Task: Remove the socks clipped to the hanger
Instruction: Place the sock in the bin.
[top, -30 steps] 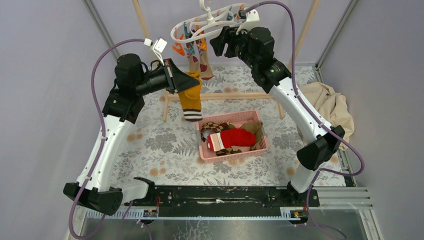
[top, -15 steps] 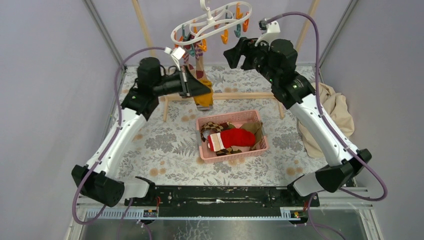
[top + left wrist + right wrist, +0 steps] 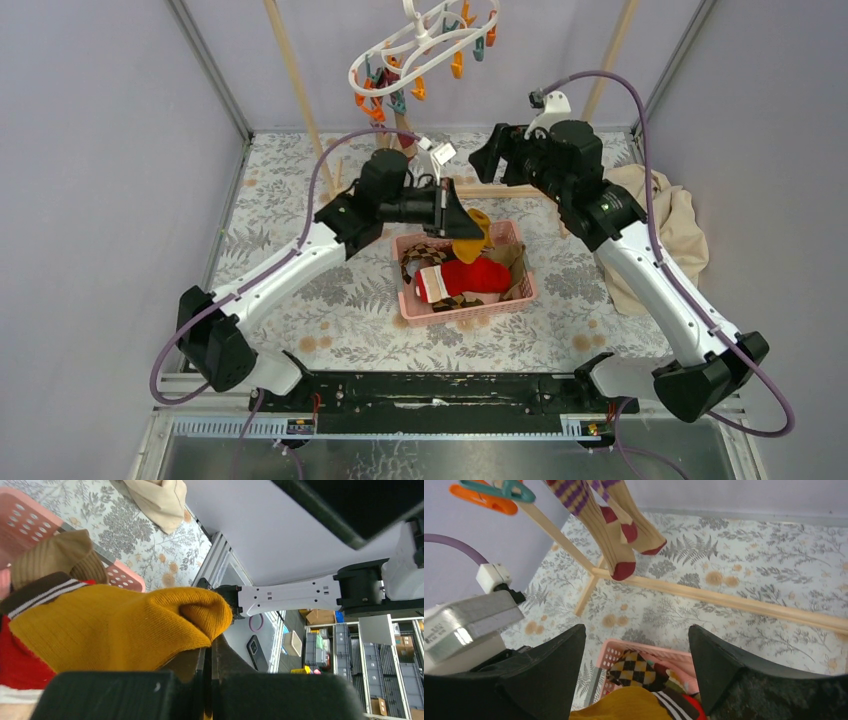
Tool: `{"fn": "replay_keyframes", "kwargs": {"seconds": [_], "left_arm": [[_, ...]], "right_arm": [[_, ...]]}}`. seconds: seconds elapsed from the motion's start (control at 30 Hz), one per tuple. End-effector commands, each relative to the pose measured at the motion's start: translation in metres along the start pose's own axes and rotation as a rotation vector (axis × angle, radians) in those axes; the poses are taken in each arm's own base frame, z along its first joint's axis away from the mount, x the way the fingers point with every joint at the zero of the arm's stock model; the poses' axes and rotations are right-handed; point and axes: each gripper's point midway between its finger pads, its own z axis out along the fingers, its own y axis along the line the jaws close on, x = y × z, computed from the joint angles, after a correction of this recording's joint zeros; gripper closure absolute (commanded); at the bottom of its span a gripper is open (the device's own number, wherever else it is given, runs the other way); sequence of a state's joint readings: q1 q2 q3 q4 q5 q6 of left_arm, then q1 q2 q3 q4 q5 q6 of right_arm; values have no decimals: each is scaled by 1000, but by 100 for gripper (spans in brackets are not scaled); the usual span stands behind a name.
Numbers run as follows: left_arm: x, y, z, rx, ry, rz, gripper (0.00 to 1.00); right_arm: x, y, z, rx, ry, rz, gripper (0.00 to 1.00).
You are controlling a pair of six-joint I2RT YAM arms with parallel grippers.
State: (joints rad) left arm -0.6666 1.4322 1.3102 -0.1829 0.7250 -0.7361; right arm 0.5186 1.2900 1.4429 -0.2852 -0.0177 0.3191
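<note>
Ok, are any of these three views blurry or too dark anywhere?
Top view: evenly lit and sharp throughout. Left wrist view: the mustard yellow knitted sock is crisp, but the left gripper clamping it is a dark, soft-focus mass. Right wrist view: the hanging striped tan socks are sharp; the open right gripper is near-black, detail lost.

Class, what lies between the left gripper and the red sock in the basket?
The mustard sock, clamped in the left gripper, hangs over the red sock; clearest in the left wrist view.
</note>
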Motion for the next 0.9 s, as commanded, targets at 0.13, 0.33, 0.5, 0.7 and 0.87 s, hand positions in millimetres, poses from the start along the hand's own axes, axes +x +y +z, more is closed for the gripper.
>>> {"fn": "replay_keyframes", "kwargs": {"seconds": [0.13,0.33,0.5,0.7,0.87], "left_arm": [[35,65,42,-101,55,-37,87],[69,130,63,-227,156,-93,63],[75,154,62,-315,173,-70,41],[57,152,43,-425,151,21,16],[36,148,19,-530,96,83,9]], "right_arm": [[22,-15,-15,31,18,21,17],[38,-18,-15,28,53,31,18],[48,-19,-13,24,77,34,18],[52,-19,-10,20,89,38,18],[53,-18,-7,11,92,43,18]]}}
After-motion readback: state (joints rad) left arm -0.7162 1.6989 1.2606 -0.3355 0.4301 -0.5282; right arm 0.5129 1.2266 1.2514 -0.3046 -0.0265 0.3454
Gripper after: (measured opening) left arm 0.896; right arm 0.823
